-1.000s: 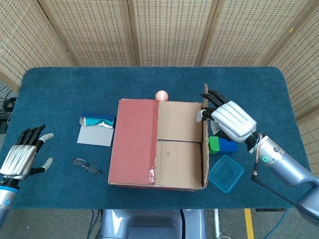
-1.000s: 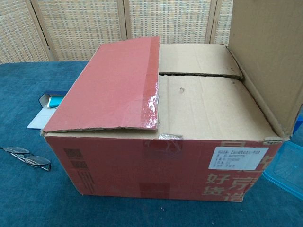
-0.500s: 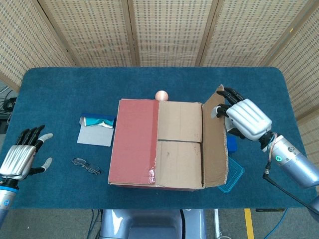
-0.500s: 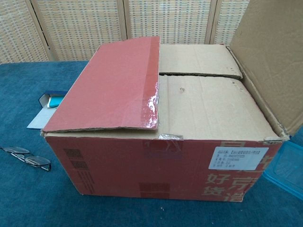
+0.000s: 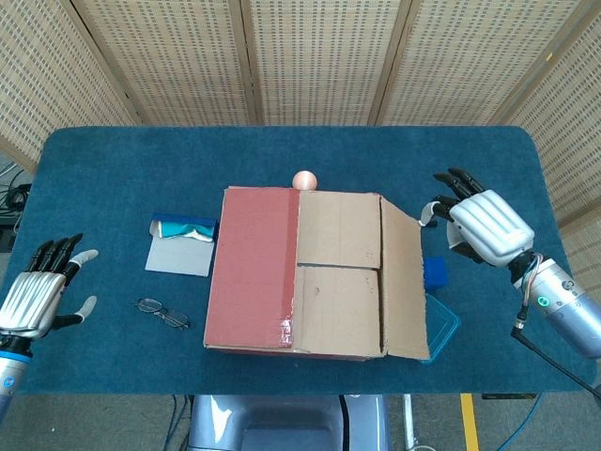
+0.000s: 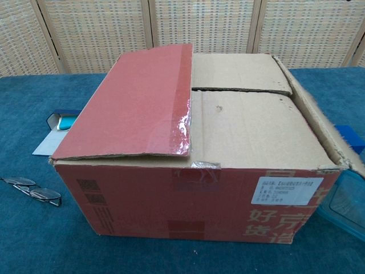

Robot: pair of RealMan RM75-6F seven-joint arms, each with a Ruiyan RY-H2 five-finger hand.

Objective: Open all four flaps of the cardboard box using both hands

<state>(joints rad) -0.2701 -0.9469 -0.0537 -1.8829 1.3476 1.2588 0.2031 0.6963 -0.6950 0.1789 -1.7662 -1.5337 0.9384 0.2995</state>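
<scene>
The cardboard box (image 5: pixel 296 272) (image 6: pixel 199 160) sits mid-table. Its red left flap (image 5: pixel 252 266) (image 6: pixel 137 103) lies shut over the top. The two brown inner flaps (image 5: pixel 338 268) (image 6: pixel 251 123) lie flat and closed. The right flap (image 5: pixel 406 282) (image 6: pixel 322 123) is folded outward and slopes down off the right side. My right hand (image 5: pixel 479 224) hovers right of that flap, fingers spread, clear of the cardboard and holding nothing. My left hand (image 5: pixel 39 296) hangs near the table's left edge, fingers apart, holding nothing. Neither hand shows in the chest view.
Glasses (image 5: pixel 161 313) (image 6: pixel 31 191) and a white-and-blue case (image 5: pixel 183 244) (image 6: pixel 57 128) lie left of the box. A pink ball (image 5: pixel 304 180) sits behind it. A blue block (image 5: pixel 434 272) (image 6: pixel 349 137) and a teal lid (image 5: pixel 443 324) (image 6: pixel 345 202) lie under the open right flap.
The right flap swung from upright to folded outward and down. My right hand moved right and let go of it. My left hand stayed put.
</scene>
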